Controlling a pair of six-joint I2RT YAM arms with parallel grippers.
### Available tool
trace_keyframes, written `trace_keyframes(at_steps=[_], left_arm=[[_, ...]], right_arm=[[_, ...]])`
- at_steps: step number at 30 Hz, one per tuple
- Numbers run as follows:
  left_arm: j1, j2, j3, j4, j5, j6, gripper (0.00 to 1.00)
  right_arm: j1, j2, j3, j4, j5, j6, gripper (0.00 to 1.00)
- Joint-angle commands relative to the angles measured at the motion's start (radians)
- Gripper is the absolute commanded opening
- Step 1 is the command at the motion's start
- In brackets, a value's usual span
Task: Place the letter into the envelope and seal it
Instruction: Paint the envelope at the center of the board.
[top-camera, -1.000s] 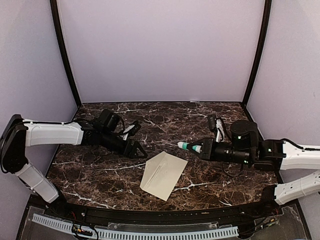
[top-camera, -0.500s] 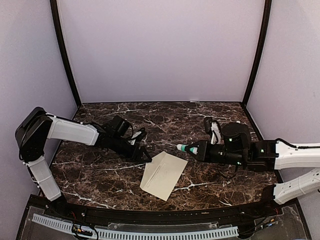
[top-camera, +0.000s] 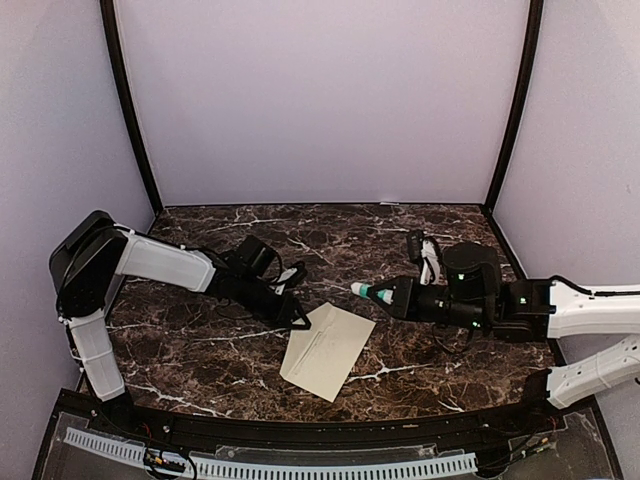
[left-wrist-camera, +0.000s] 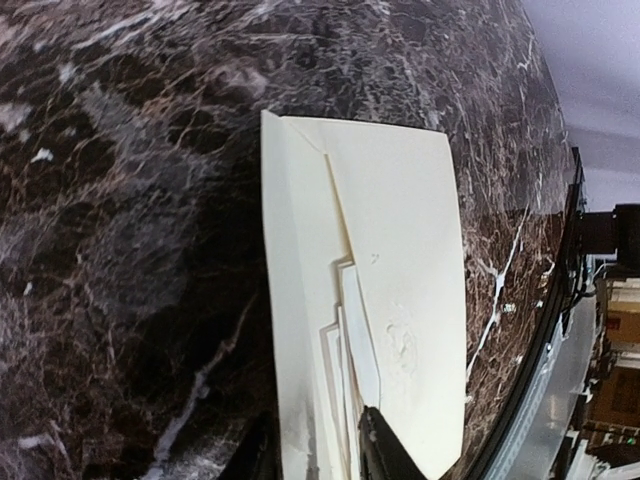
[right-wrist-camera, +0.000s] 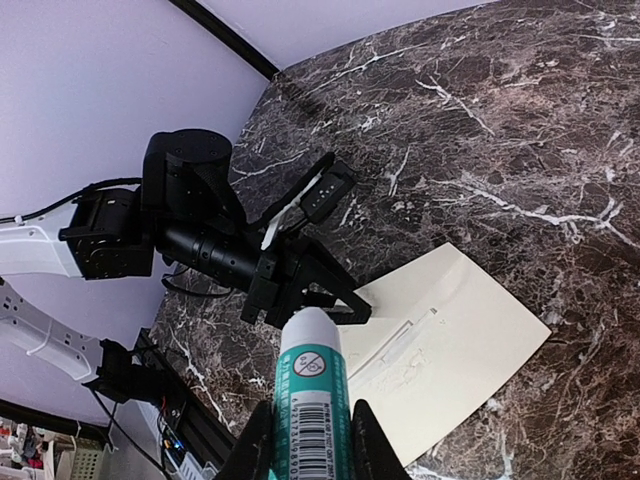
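Note:
The cream-beige envelope (top-camera: 327, 350) lies flat on the marble table (top-camera: 200, 350), flap side up. In the left wrist view the envelope (left-wrist-camera: 410, 230) shows its faint emblem, and the letter (left-wrist-camera: 358, 325) appears only as narrow whiter strips along the flap's edge. My left gripper (top-camera: 298, 314) is down at the envelope's upper-left corner. Its jaws (left-wrist-camera: 315, 460) stand partly open, one finger on the paper and the other beside the envelope's edge. My right gripper (top-camera: 395, 296) hovers just right of the envelope, shut on a white and teal glue stick (right-wrist-camera: 312, 380) pointing left.
Purple walls with black corner posts (top-camera: 130, 110) close in the back and sides. A black rail (top-camera: 320, 430) runs along the table's near edge. The two arms face each other over the envelope, tips a short way apart.
My left arm has reached right to the envelope's corner and its jaws have narrowed. The right gripper with the glue stick has drifted slightly left. The envelope has stayed put.

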Motion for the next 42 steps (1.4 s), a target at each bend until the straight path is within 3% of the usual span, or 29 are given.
trace_keyframes(at_steps=[1, 7, 9, 18, 27, 42], left_arm=[[-0.019, -0.007, 0.033, -0.048, -0.034, 0.046, 0.22], [-0.029, -0.010, 0.039, -0.085, -0.061, 0.101, 0.02], [-0.038, -0.005, 0.052, -0.110, -0.073, 0.133, 0.00], [-0.133, 0.003, 0.134, -0.249, -0.115, 0.271, 0.00], [-0.159, -0.007, 0.152, -0.272, -0.138, 0.279, 0.00], [-0.160, -0.010, 0.161, -0.276, -0.126, 0.281, 0.00]], right_arm=[[0.007, -0.026, -0.009, 0.022, 0.005, -0.010, 0.04], [0.007, -0.021, 0.022, -0.071, -0.029, -0.039, 0.04], [0.008, -0.003, 0.045, -0.113, -0.039, -0.047, 0.03], [0.047, 0.151, 0.159, -0.248, -0.068, -0.038, 0.04], [0.103, 0.326, 0.208, -0.315, -0.089, 0.014, 0.04], [0.127, 0.448, 0.235, -0.320, -0.051, 0.066, 0.03]])
